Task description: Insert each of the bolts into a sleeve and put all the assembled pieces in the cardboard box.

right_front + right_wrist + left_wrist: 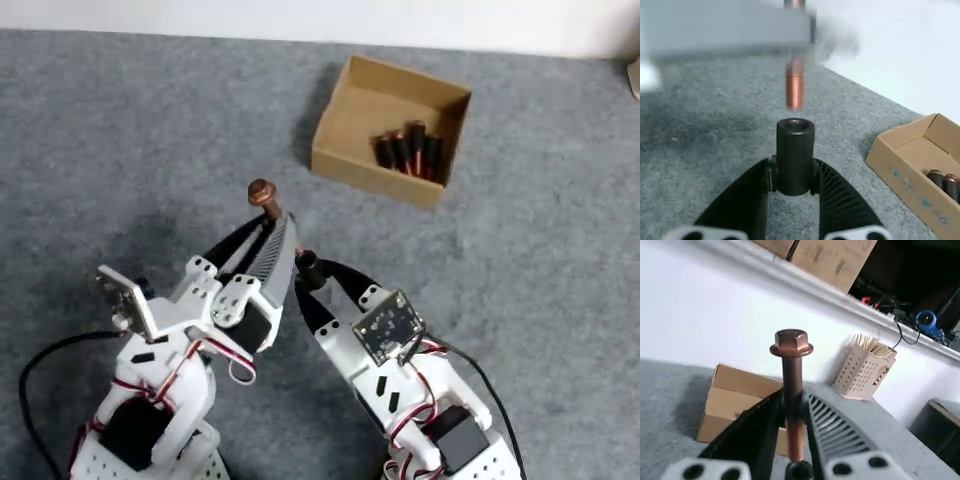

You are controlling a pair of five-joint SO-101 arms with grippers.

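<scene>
The left tool (272,222) is pinching a copper-coloured flange bolt (792,370) by the middle of its shank, with the hex head up and the tip pointing down. The right tool (795,172) is pressed around a dark sleeve (795,155), held upright with its open mouth facing up. Seen from the right wrist, the bolt's tip hangs just above that mouth, close to it but not yet inside. Both parts are held above the grey table (540,250). The cardboard box (370,178) sits well apart from them, with several assembled pieces (410,150) lying inside.

The main risk is probably alignment. If the tip comes down slightly off the bore, it lands on the sleeve's rim, and the push either tilts the bolt in its grip or twists the sleeve between the right jaws. A firm downward push could also slide the sleeve down through the jaws.

The left jaws hold the shank around its middle, so they will likely meet the top of the sleeve before the bolt seats. If the bolt is released too early, while only the tip is engaged, it could topple out, fall to the table and roll. The two tools also work very close together, so their jaws may knock against each other.
</scene>
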